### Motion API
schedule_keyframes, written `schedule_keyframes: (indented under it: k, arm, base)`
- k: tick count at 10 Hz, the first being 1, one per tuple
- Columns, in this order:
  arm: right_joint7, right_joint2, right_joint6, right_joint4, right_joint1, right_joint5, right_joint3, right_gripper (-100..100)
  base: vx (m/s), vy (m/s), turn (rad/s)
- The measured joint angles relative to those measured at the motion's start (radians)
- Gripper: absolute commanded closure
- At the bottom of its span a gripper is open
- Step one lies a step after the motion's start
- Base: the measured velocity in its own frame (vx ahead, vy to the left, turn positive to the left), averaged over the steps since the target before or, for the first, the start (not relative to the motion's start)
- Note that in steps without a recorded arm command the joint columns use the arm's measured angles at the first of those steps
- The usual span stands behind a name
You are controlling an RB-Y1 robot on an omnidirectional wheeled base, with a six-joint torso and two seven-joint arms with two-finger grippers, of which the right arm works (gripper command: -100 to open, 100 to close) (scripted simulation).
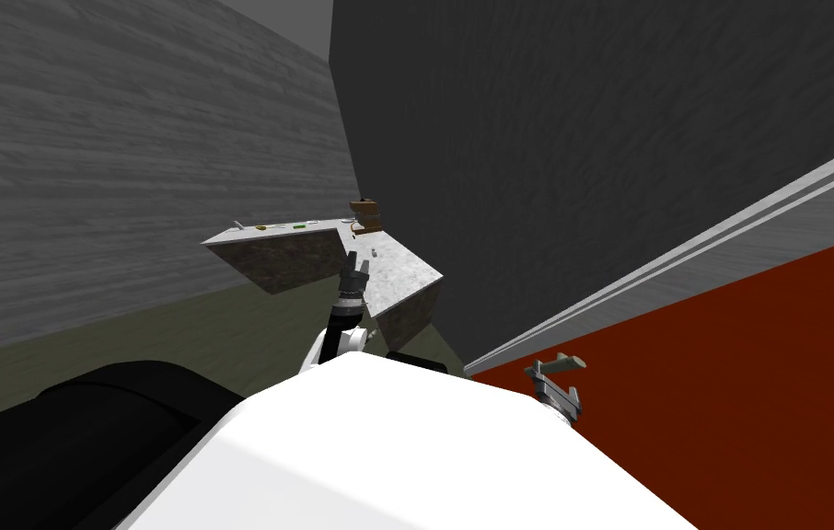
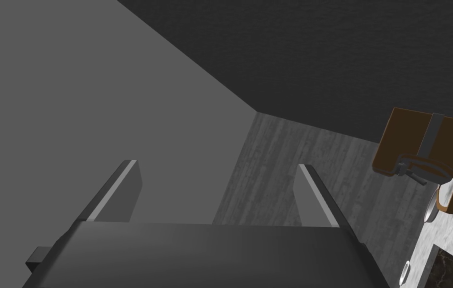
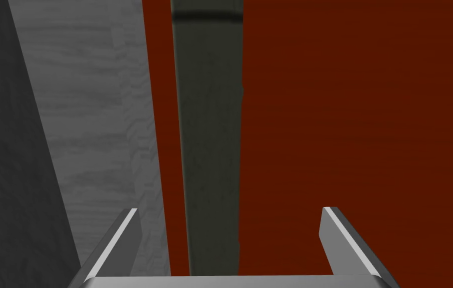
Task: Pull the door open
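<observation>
While the red door (image 1: pixel 737 386) at my right waits, handle (image 1: pixel 557 364) untouched, right fingers (image 3: pixel 115 240) face it spread and empty — likely poised to reach — left fingers (image 2: pixel 120 195) idle, open, by the counter (image 1: pixel 406 271).

Dim, even light: walls (image 1: pixel 590 138) murky grey, red door (image 1: pixel 756 368) vivid, head-view lines splaying toward the corners.

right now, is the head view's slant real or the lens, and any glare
Head view: slant shared by everything, so the lens's; red door flatly lit, no glare. Left wrist view: dim grey walls beyond the open left gripper. Right wrist view: door evenly red past the open right gripper.
</observation>
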Motion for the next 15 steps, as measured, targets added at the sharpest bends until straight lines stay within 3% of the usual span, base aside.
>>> schedule_keyframes:
  k: [9, 11, 15]
  arm:
    - [-0.003, -0.002, 0.0, 0.0, 0.0, 0.001, 0.002, -100]
    - [-0.03, -0.018, -0.011, 0.025, -0.01, 0.016, 0.02, -100]
    - [-0.037, -0.022, -0.013, 0.026, -0.01, 0.019, 0.023, -100]
  base:
    - [0.0, 0.0, 0.001]
    - [0.0, 0.0, 0.0]
    - [-0.004, 0.005, -0.014]
